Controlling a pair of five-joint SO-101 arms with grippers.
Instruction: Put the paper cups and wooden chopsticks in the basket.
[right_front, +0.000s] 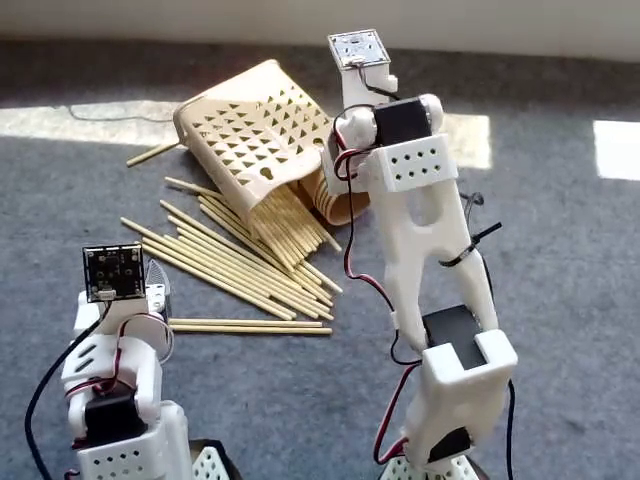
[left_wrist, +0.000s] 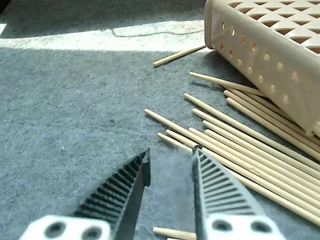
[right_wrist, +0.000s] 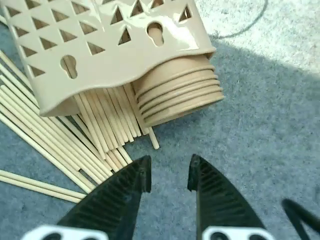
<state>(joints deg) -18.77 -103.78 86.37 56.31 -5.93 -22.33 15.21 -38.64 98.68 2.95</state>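
Both left claw (left_wrist: 171, 151) and right claw (right_wrist: 169, 158) spread, empty, over sun-patched grey carpeted worktop (right_front: 560, 300); basket (right_front: 255, 130) lies tipped, chopsticks (right_front: 235, 268) spilled

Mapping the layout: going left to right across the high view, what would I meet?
In order: left arm, tipped-over basket, paper cups sticking out of its mouth, right arm. The chopsticks span too much to place.

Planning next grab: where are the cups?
In the right wrist view, the cups are a nested stack lying on its side, poking from the mouth of the tipped basket beside the chopsticks, just ahead of the right gripper.
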